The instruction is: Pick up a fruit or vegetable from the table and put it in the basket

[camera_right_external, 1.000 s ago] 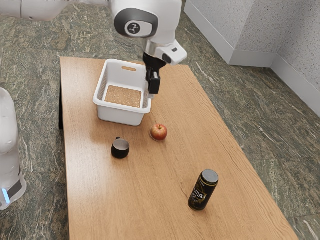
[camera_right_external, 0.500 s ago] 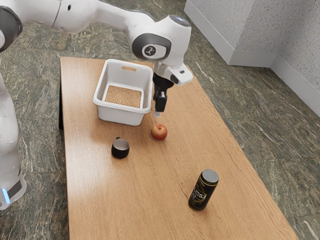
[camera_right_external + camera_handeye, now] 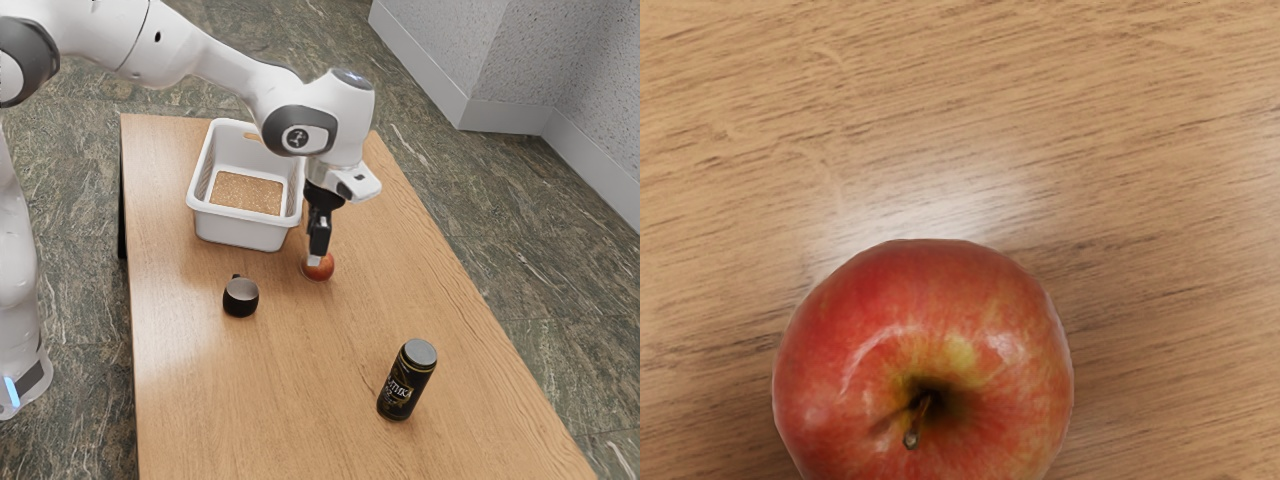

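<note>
Exterior view: wood-grain counter point(image 3: 190, 400) with a lit sheen, standing on a green-grey veined stone floor point(image 3: 520, 250); speckled pale wall point(image 3: 540, 50) with baseboard point(image 3: 505, 118) well beyond the apple point(image 3: 325, 269), toward the exterior view's right.

Change against the frame half a second back: arm point(image 3: 320, 115) sits lower over the apple. Apple, basket, mug and can unmoved.

Fingers point(image 3: 314, 261): at the apple; cannot tell whether apart or together. Wrist view: apple on the wood, stem up.

Layout, apple as reference: white basket point(image 3: 240, 231) near it, farther from the camera and to the exterior view's left; dark mug point(image 3: 240, 299) near, same side, slightly closer to the camera; black can point(image 3: 402, 385) upright, well apart, closer to the camera and to the exterior view's right. Wood runs from the apple to the counter's long edge on the exterior view's right, and between apple and can.
</note>
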